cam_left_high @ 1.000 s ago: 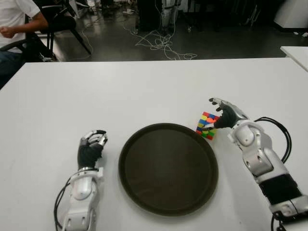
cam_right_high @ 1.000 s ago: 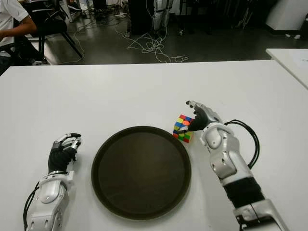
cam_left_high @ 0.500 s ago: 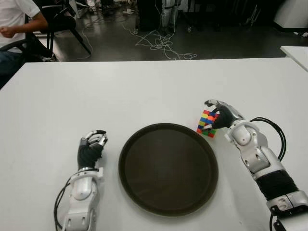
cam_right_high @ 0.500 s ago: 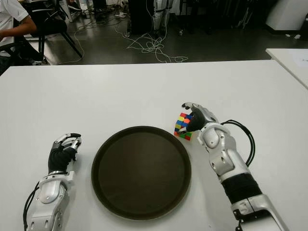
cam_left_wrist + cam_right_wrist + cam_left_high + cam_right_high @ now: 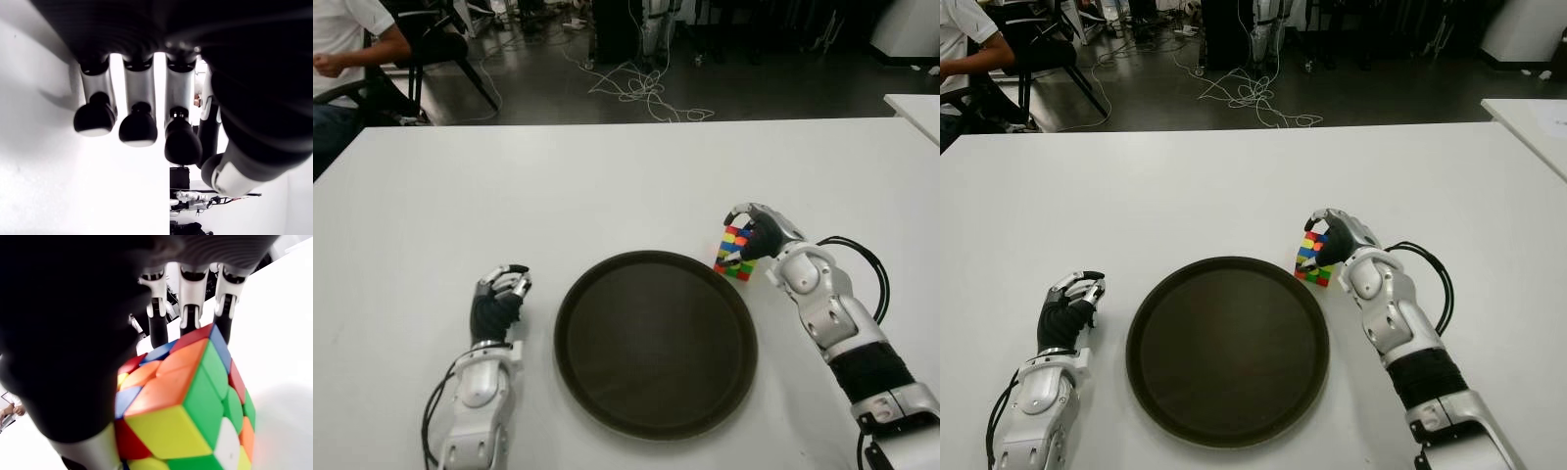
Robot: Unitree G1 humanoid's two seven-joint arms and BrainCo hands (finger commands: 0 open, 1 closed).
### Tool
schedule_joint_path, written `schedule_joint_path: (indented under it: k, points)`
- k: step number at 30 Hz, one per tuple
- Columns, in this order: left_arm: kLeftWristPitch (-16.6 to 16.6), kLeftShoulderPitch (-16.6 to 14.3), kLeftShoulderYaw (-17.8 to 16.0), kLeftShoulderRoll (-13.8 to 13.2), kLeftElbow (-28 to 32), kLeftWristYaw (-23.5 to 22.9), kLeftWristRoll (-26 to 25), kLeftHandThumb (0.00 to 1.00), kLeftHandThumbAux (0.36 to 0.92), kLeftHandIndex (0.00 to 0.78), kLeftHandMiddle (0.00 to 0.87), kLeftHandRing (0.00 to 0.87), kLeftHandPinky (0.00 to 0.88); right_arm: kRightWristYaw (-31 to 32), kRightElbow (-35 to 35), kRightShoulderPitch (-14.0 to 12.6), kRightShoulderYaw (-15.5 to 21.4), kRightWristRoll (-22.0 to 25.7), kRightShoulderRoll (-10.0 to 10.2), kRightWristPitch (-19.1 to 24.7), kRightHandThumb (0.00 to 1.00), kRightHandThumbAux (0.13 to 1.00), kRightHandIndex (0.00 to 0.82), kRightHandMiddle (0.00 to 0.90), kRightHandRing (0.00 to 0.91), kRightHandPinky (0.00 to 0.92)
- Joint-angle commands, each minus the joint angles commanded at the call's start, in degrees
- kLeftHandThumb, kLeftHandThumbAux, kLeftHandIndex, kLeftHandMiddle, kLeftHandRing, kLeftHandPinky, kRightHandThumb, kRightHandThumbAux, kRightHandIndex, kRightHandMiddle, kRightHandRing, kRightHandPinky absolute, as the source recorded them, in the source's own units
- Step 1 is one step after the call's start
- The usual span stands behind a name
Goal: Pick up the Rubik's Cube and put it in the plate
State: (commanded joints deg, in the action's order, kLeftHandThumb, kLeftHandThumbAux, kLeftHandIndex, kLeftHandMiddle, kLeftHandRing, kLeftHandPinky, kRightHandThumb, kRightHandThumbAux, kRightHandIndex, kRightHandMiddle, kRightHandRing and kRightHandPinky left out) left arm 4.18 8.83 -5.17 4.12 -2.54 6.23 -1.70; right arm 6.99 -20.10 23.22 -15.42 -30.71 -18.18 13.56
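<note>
The cube [image 5: 735,253] is a small puzzle with mixed stickers (red, orange, yellow, green, blue and a bit of white), sitting flat on the table [image 5: 607,186]. It sits just off the far right rim of the plate [image 5: 656,341], a dark round dish with a low raised edge. The right hand [image 5: 759,233] is curled around the cube, fingers [image 5: 191,293] over its far side and thumb on the near side. The left hand [image 5: 499,299] shows to the left of the plate, apart from it, fingers loosely bent and holding nothing. Bare white tabletop stretches wide beyond the plate on every side.
</note>
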Motion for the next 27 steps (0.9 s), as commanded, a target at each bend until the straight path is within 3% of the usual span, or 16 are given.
schedule_joint_path:
  k: [6, 9, 16, 17, 18, 19, 22, 27]
  points:
    - [-0.31, 0.18, 0.03, -0.23, 0.05, -0.53, -0.05, 0.710, 0.705, 0.443, 0.823, 0.829, 0.824, 2.38, -0.04, 0.73, -1.88, -1.48, -0.58, 2.61, 0.000, 0.914, 0.399, 0.621, 0.754, 0.723]
    - [-0.32, 0.23, 0.06, -0.28, 0.09, -0.64, 0.04, 0.710, 0.705, 0.443, 0.822, 0.828, 0.823, 3.09, 0.00, 0.97, -2.40, -1.70, -0.72, 3.38, 0.000, 0.893, 0.317, 0.514, 0.715, 0.651]
    - [-0.40, 0.33, -0.07, 0.01, 0.16, -0.58, -0.16, 0.710, 0.705, 0.443, 0.820, 0.827, 0.822, 3.06, 0.14, 0.88, -2.49, -1.52, -0.48, 4.04, 0.000, 0.889, 0.261, 0.407, 0.632, 0.563]
    - [-0.44, 0.35, -0.06, 0.02, 0.17, -0.58, -0.17, 0.709, 0.705, 0.443, 0.819, 0.827, 0.822, 2.99, 0.16, 0.86, -2.50, -1.54, -0.47, 4.11, 0.000, 0.884, 0.229, 0.346, 0.538, 0.469]
    - [-0.48, 0.38, -0.06, 0.03, 0.21, -0.59, -0.20, 0.709, 0.705, 0.443, 0.819, 0.827, 0.823, 2.87, 0.16, 0.87, -2.59, -1.68, -0.46, 4.25, 0.000, 0.883, 0.218, 0.324, 0.505, 0.435]
    - [-0.51, 0.41, -0.05, 0.05, 0.24, -0.59, -0.21, 0.709, 0.705, 0.443, 0.820, 0.827, 0.823, 2.79, 0.18, 0.87, -2.66, -1.78, -0.47, 4.35, 0.000, 0.878, 0.194, 0.271, 0.415, 0.366]
    - [-0.48, 0.51, 0.00, 0.23, 0.48, -0.38, -0.18, 0.710, 0.705, 0.443, 0.821, 0.828, 0.827, 2.59, 0.17, 1.01, -3.13, -2.36, -0.52, 4.85, 0.000, 0.861, 0.162, 0.200, 0.271, 0.256]
    - [-0.08, 0.61, -0.07, 0.38, 0.74, -0.29, -0.35, 0.711, 0.704, 0.444, 0.819, 0.829, 0.828, 2.41, 0.29, 1.09, -4.33, -3.93, -1.09, 5.23, 0.000, 0.830, 0.137, 0.168, 0.186, 0.152]
